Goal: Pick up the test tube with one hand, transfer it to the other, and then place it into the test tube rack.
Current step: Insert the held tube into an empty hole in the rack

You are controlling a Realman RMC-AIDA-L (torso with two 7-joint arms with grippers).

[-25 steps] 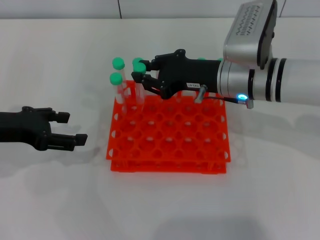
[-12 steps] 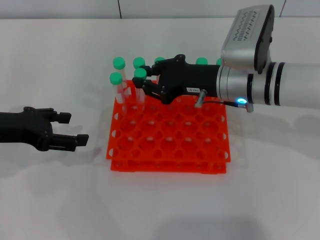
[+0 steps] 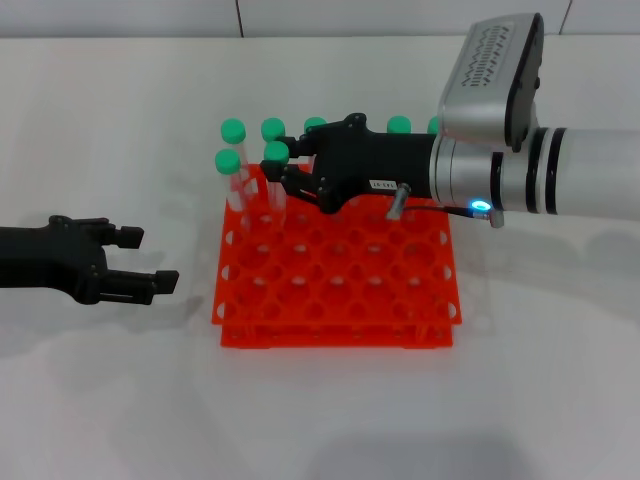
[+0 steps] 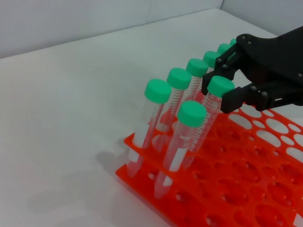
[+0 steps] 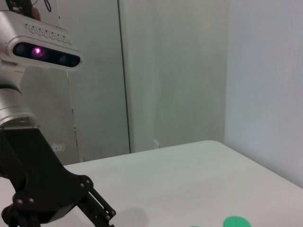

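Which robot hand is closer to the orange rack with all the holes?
The right gripper is nearer: it reaches over the test tube rack's back rows among the tubes. The left gripper hovers above the table beside it.

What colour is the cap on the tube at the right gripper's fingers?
Green; the test tube cap shows best in the left wrist view, at the right gripper.

The slim clear plastic test tube with a smooth round green cap (image 4: pixel 211 97) looks glossy and see-through, standing in the bright orange-red square plastic rack (image 3: pixel 336 285), whose moulded surface has a slight sheen. The labelled black plastic right gripper (image 3: pixel 281 166) looks matt on its brushed silver metal wrist (image 3: pixel 470 170), and the white counter (image 3: pixel 120 400) is smooth and matt.
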